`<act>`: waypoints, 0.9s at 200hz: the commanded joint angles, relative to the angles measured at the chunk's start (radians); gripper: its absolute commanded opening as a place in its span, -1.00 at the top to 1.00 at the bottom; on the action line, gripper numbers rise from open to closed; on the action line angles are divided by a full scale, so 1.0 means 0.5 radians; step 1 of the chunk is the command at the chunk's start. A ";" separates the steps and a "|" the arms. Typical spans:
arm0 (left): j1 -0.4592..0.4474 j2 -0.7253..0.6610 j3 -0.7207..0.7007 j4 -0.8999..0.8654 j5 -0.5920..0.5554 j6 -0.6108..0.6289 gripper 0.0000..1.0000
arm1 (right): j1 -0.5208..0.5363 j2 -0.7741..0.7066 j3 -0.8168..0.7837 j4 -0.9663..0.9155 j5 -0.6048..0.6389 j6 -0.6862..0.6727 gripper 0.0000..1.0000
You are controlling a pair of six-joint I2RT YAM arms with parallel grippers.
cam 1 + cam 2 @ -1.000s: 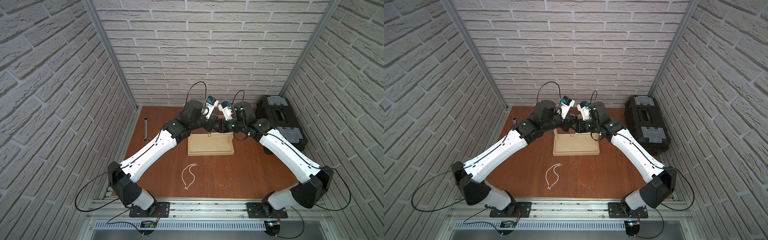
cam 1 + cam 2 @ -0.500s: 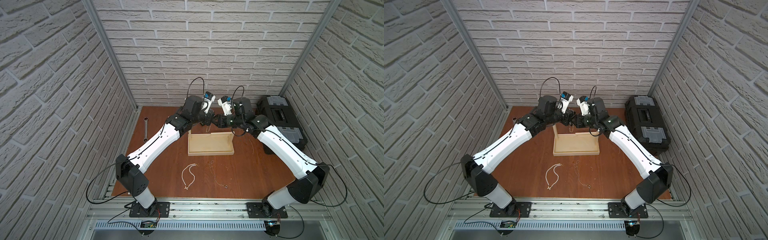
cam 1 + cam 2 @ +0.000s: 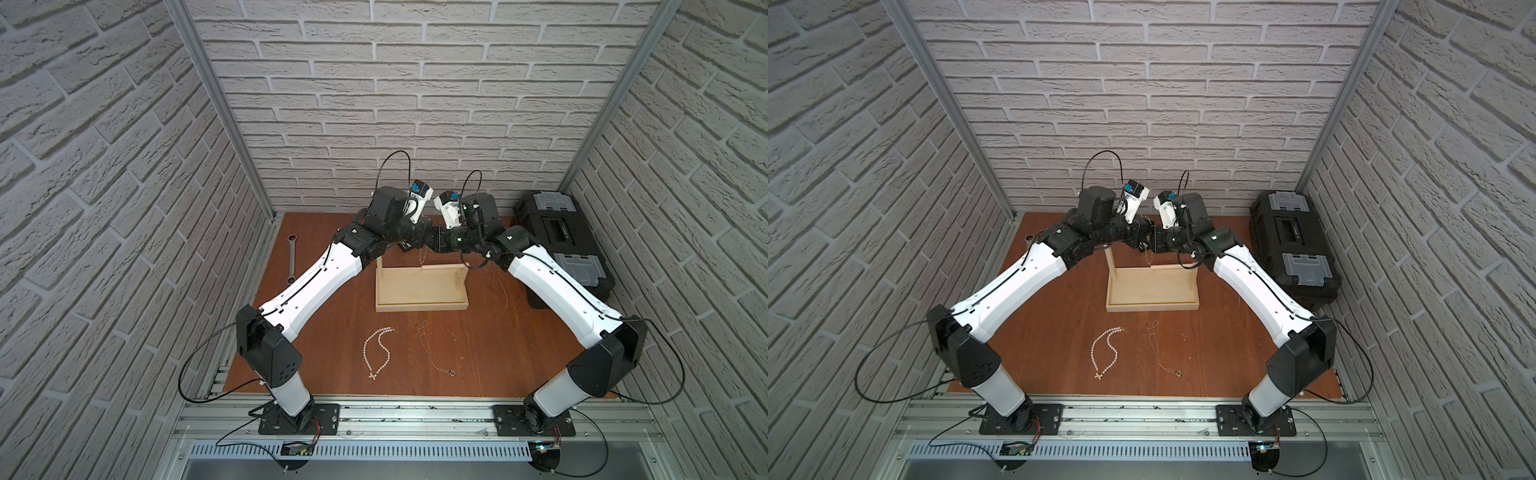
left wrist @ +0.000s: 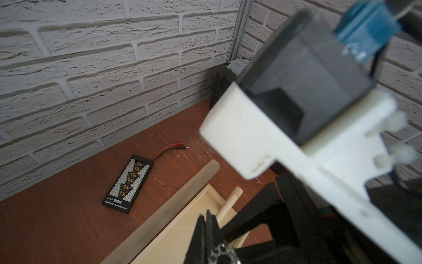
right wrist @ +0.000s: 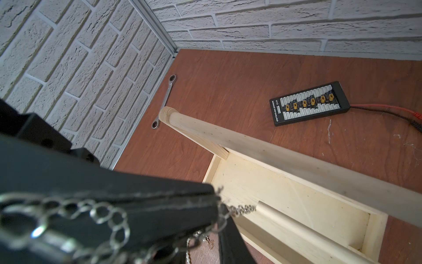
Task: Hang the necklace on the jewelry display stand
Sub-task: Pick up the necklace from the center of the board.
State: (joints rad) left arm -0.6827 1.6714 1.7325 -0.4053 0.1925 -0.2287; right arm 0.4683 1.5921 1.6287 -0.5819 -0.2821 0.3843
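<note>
The left gripper (image 4: 207,216) and the right gripper (image 3: 440,245) are meeting tip to tip above the rear part of the jewelry display stand (image 3: 419,308); the two arms are reaching in from opposite sides.

The left gripper's fingers (image 4: 201,228) are pressing together and pinching the chain necklace (image 5: 243,209) at their tips; further links are draping over the outside of these fingers in the right wrist view.

The right gripper is not clamping anything. One of its fingers (image 5: 228,242) is standing just beside the chain.

In both top views a short length of the chain necklace is hanging down from the meeting point towards the rear rim of the tray base (image 5: 274,194). In the right wrist view the chain is sitting over the tray base right at the free end of the dowel bar (image 5: 285,156).

The stand is resting upright on the wooden table (image 3: 332,291), near its middle and towards the back wall. In front of the stand, a pearl necklace with a cross pendant (image 3: 365,351) and a thin chain with a ring (image 3: 451,373) are lying flat on the table, apart from each other.

A wrench (image 3: 292,259) is lying near the left wall; a black toolbox (image 3: 557,232) is standing at the right rear corner; a black charging board (image 5: 309,104) with red and black leads is lying behind the stand.
</note>
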 commanded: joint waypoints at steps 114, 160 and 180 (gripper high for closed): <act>-0.001 0.070 0.141 -0.060 0.070 0.033 1.00 | -0.032 -0.098 -0.063 0.105 0.031 -0.059 0.38; 0.000 0.097 0.183 -0.113 0.121 0.044 1.00 | -0.058 -0.022 -0.018 0.164 0.068 -0.097 0.37; -0.004 0.111 0.206 -0.137 0.117 0.047 1.00 | -0.065 0.019 0.029 0.164 0.073 -0.103 0.38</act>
State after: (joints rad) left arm -0.6827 1.7119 1.8004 -0.4679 0.2272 -0.2195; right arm 0.4442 1.5818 1.5959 -0.5591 -0.2558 0.3511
